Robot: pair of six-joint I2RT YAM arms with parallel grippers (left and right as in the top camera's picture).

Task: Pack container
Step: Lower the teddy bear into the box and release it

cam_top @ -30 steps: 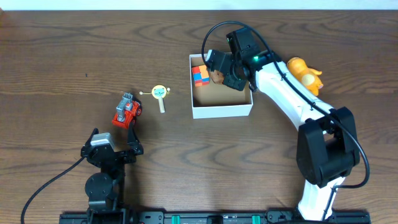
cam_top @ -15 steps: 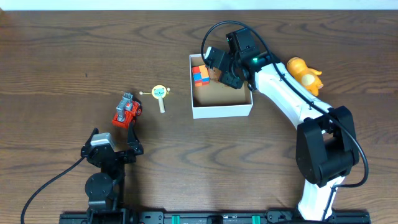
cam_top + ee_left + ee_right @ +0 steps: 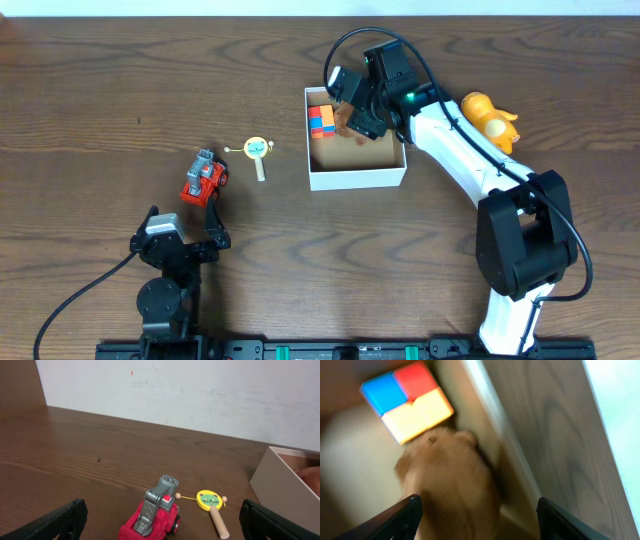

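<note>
Clock directions are read in the overhead view, 12 = far edge of the table.

R gripper (image 3: 350, 108) hangs over the 12 o'clock part of the container (image 3: 356, 179). In the blurred wrist view its jaws stand wide, with nothing pinched between them. A brown soft toy (image 3: 347, 122) lies under it on the tan floor, touching or just beside the far wall. A multicolour cube (image 3: 321, 121) sits at the toy's 9 o'clock, in the box's far-left corner. The 6 o'clock half of the floor is bare.

L gripper (image 3: 183, 228) is parked near the table's front edge, jaws fully spread, empty.

Three toys remain outside the box:
- An orange toy animal (image 3: 490, 118) at approx 3 o'clock from the container, tucked against the R forearm's far side – the R arm is much nearer.
- A red toy truck (image 3: 203, 178) at roughly 12 o'clock from the L gripper, its long axis running about 1 to 7.
- A yellow rattle drum (image 3: 258, 150) between truck and box, stick pointing to approx 5 o'clock.

Judgement: the next pick is prob. the truck, since the L arm looks straight at it. From the truck, the container lies at approx 2–3 o'clock, so the carry goes rightward past the rattle.
</note>
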